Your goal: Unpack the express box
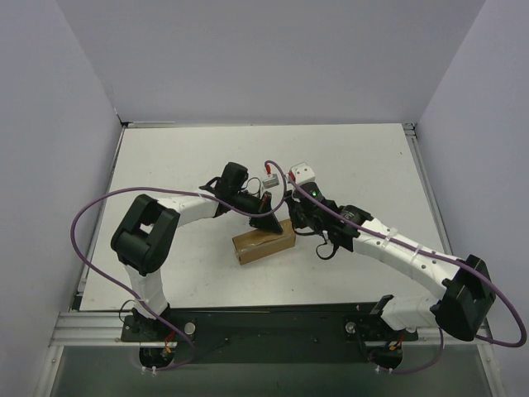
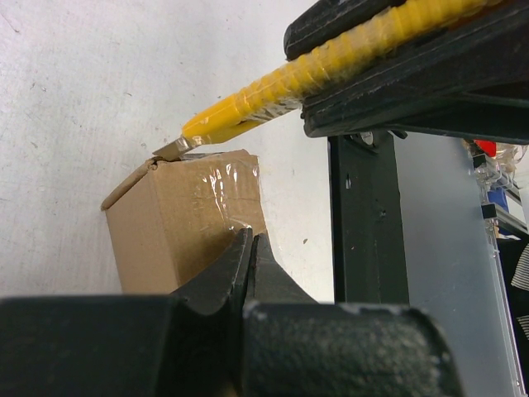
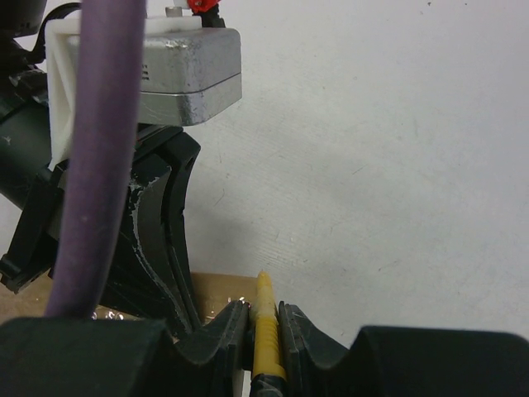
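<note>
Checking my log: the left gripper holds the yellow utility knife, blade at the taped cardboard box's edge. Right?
No: the right gripper holds the yellow utility knife, as the right wrist view shows. The blade is at the edge of the taped cardboard box.

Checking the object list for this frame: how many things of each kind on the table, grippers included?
cardboard box: 1
utility knife, yellow, clamped in the right gripper: 1
grippers: 2, counting the left gripper, shut with nothing in it
Total: 4
</note>
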Motion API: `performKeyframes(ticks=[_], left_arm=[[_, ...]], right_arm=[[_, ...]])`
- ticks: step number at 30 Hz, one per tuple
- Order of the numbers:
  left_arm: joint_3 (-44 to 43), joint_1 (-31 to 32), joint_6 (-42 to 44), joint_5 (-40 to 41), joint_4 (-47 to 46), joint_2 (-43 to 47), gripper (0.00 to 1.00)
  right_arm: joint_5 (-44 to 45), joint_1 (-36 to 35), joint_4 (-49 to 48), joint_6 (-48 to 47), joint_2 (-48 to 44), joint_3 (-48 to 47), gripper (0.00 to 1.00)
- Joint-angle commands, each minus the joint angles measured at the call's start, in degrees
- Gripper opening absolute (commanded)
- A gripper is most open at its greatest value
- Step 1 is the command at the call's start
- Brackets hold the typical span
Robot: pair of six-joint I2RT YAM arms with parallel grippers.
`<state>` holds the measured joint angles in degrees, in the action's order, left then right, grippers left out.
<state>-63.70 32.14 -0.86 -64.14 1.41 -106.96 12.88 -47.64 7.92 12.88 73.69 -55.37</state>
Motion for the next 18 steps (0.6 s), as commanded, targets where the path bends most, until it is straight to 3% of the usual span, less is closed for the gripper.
performKeyframes(ticks=[1, 18], left_arm=[[0.5, -0.1, 2.9, 7.5, 2.4, -3.2, 0.00], [0.9, -0.3, 3.1, 7.7, 2.6, -3.1, 0.00]], right_arm=[[2.6, -0.8, 0.2, -1.2, -1.9, -1.8, 0.00], [0.0, -0.4, 1.0, -0.1, -1.0, -1.1, 0.00]])
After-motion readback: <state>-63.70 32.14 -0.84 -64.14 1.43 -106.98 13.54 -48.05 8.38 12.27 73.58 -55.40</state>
